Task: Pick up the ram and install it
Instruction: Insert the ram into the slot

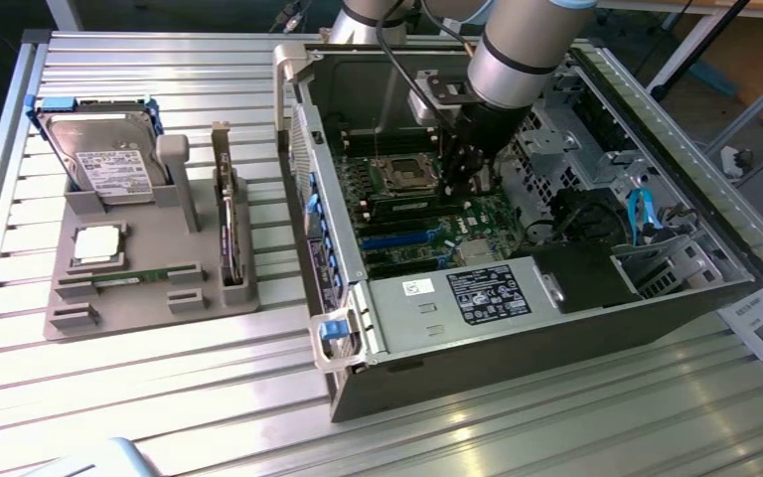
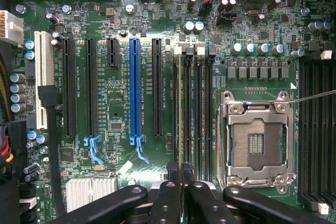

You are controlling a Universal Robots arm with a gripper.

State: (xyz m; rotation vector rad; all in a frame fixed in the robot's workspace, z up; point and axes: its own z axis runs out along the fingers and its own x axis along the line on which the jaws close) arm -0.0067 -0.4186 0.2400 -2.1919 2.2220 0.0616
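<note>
Green ram point(image 2: 178, 108), on edge over a memory slot mid-motherboard point(image 2: 118, 85), beside the empty processor socket point(image 2: 257, 142); gripper point(image 2: 180, 179) nearly closed, pinching it upright, apparently to line it up with the slot

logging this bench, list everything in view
computer case: 1, dark grey, open, the exterior view's right
motherboard: 1, green, inside the case
processor socket: 1, silver, empty, on the motherboard
memory slots: several, black, beside the socket
holder: 1, grey, the exterior view's left
hard drive: 1, silver in blue frame, upright in holder
processor chip: 1, silvery, flat in holder
ram: 2, green, one lying in holder near the chip, one held in the gripper
expansion card: 1, dark, upright in holder
table: 1, silver, under everything
arm: 1, grey, reaching into the case
gripper: 1, black, shut, over the memory slots
</note>
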